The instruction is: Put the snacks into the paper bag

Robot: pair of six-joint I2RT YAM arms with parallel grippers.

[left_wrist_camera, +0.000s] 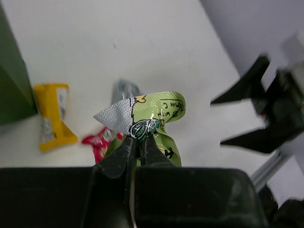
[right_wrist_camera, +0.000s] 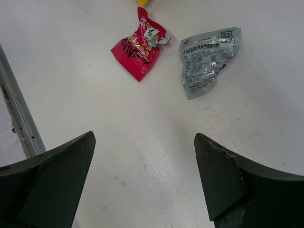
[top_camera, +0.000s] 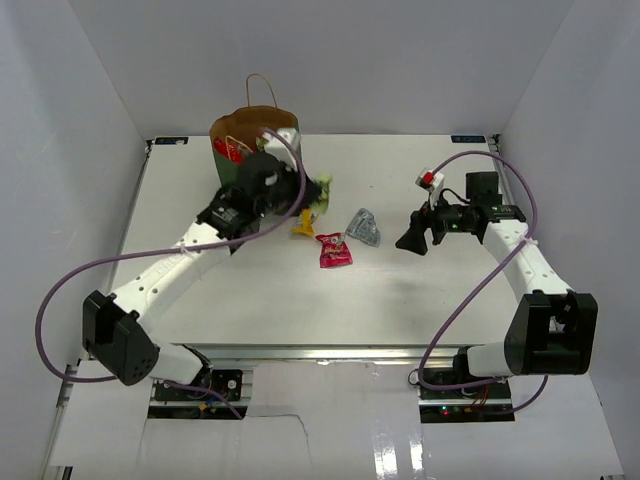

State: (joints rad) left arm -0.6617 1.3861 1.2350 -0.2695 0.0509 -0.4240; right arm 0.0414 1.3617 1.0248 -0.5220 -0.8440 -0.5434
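- the left hand (left_wrist_camera: 137, 142) is clamped shut on a light green packet (left_wrist_camera: 159, 111), pinching it near one crimped end. the packet stands above the fingertips in the centre of the left wrist view and appears clear of the bench (left_wrist_camera: 142, 42).
- handling, as a judgement: the snacks look light, soft and crinkly, with slick foil skins. a flat sealed edge is the sensible place to pinch, since a puffed middle would likely slip or crush.
- the held packet is glossy lime with dark print and a silver serrated end. more green foil shows below it, and i cannot tell whether that is the same packet.
- the paper bag (top_camera: 228, 160) stands upright at upper left of centre in the top view. it is dark green outside with thin looped handles, has something red inside, and is just beside the left hand.
- a yellow packet (left_wrist_camera: 52, 116) lies on the bench at the left of the left wrist view, near the bag's green wall.
- a pink-red packet (right_wrist_camera: 140, 50) and a silver-grey packet (right_wrist_camera: 209, 59) lie near the top of the right wrist view, close together but apart.
- the right hand (right_wrist_camera: 143, 147) hangs over bare bench below those two, fingers spread wide and holding nothing.
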